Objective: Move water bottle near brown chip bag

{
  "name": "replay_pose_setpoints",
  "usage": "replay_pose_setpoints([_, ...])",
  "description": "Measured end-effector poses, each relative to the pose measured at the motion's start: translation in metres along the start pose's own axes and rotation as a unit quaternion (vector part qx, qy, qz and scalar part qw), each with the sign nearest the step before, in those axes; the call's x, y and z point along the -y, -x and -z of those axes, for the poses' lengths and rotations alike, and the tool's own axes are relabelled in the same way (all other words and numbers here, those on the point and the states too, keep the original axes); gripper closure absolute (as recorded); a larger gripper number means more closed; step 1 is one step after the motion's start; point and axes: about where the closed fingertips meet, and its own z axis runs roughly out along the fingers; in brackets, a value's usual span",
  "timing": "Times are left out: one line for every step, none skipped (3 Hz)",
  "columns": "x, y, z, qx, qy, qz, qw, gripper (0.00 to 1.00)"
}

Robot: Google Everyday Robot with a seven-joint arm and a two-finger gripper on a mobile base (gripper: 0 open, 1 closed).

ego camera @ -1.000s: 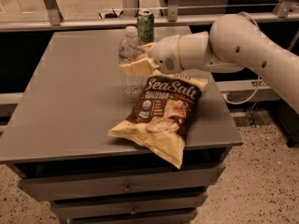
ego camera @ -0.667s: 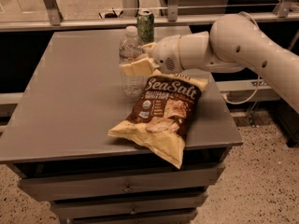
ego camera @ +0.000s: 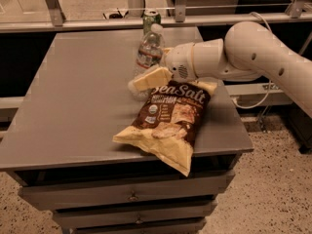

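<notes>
The water bottle (ego camera: 147, 52), clear with a white cap and a label band, leans to the right just behind the top left corner of the brown chip bag (ego camera: 168, 118). The bag lies flat near the table's front right. My gripper (ego camera: 142, 82) reaches in from the right and is open at the bottle's lower part. One cream finger (ego camera: 152, 78) crosses in front of the bottle's base and hides it. I cannot tell whether the bottle touches the table.
A green drink can (ego camera: 151, 17) stands at the table's back edge, right behind the bottle. The grey table (ego camera: 73, 91) has drawers below. My white arm (ego camera: 253, 52) spans the right side. A railing runs behind the table.
The gripper and the water bottle have moved right and a little toward the chip bag. The bottle now leans to the right. The bag and can have not moved.
</notes>
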Motion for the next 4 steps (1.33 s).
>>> replay_pose_setpoints([0.002,-0.009,0.021,0.003,-0.011,-0.002,0.9999,0.0])
replay_pose_setpoints([0.004,-0.003,0.044,0.014,-0.019,0.02,0.9995,0.0])
replay_pose_setpoints([0.004,-0.003,0.044,0.014,-0.019,0.02,0.9995,0.0])
replay_pose_setpoints([0.008,-0.004,0.045,0.01,-0.024,0.023,0.9994,0.0])
